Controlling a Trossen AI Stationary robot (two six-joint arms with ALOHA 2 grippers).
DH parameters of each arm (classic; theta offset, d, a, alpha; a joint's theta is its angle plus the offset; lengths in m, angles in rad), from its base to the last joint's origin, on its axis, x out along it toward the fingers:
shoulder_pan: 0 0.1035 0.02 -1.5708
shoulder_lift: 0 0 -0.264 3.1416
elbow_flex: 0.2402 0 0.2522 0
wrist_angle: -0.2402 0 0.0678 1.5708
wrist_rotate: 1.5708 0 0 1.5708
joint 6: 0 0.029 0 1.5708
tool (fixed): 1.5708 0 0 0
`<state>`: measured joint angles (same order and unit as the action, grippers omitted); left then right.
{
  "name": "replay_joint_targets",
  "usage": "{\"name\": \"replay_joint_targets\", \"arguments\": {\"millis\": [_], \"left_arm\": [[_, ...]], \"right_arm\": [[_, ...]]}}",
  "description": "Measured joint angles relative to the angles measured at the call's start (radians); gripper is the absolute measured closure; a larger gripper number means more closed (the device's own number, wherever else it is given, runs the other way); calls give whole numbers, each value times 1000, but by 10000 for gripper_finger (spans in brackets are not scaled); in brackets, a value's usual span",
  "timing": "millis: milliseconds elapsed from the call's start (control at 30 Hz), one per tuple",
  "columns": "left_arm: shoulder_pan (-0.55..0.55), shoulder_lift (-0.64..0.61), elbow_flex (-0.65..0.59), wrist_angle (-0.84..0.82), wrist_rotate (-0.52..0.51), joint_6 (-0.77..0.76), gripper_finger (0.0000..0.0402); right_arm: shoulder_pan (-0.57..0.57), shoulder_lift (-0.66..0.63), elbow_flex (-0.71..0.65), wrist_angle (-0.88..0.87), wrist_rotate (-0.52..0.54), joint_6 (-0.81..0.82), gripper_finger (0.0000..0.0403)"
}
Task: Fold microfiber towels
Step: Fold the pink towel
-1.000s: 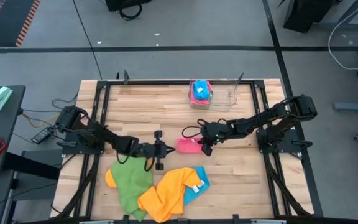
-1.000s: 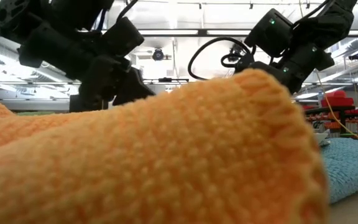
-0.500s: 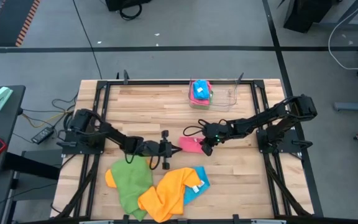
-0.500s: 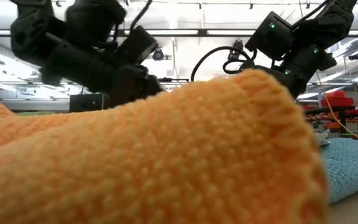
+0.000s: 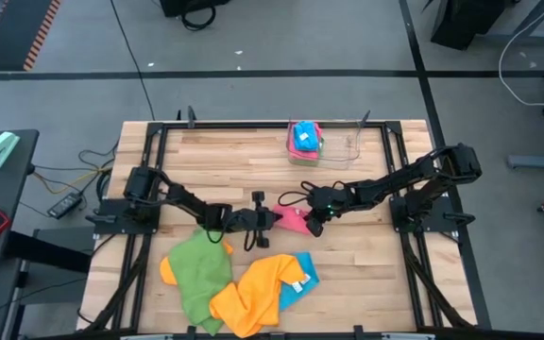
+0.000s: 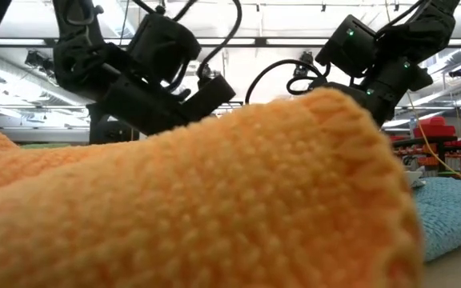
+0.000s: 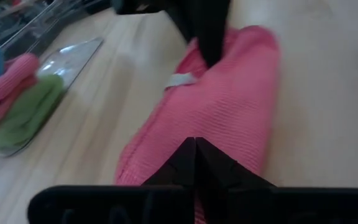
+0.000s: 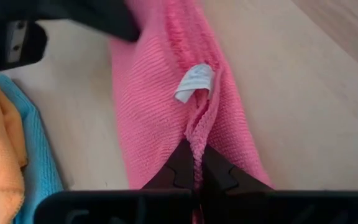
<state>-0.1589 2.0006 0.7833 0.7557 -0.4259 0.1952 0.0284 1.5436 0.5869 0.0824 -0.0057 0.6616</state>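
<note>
On the wooden worktop [image 5: 206,156], the green towel [image 5: 196,274] lies crumpled at the near left, with the orange towel [image 5: 253,293] heaped beside it and a blue towel [image 5: 300,279] tucked against that. The left end effector [image 5: 272,219] reaches to mid-worktop with its fingers shut on the left end of the pink towel [image 5: 293,220]. The right end effector [image 5: 308,225] meets the pink towel from the other side, pinched shut on its edge near a white tag [image 8: 193,81]. Toward the far edge, a clear tray [image 5: 333,146] holds folded towels [image 5: 303,139].
</note>
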Motion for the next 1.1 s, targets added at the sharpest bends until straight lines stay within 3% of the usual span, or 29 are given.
{"name": "replay_joint_targets", "arguments": {"millis": [167, 400, 667, 800, 933, 1100], "left_arm": [[24, 0, 2, -31, 1, -39, 386], [36, 0, 2, -52, 1, -69, 391], [36, 0, 2, -60, 1, -79, 380], [36, 0, 2, -71, 1, -81, 391], [36, 0, 2, -74, 1, -81, 391], [39, 0, 2, -74, 1, -81, 377]], "right_arm": [[0, 0, 0, -5, -7, -16, 370], [-1, 0, 7, -21, -20, -23, 291], [-22, -31, 102, -247, -72, -109, 232], [-1, -113, 126, -279, 4, -232, 229], [38, -218, 127, -264, 174, -337, 228], [95, -221, 124, -145, 279, -448, 228]]}}
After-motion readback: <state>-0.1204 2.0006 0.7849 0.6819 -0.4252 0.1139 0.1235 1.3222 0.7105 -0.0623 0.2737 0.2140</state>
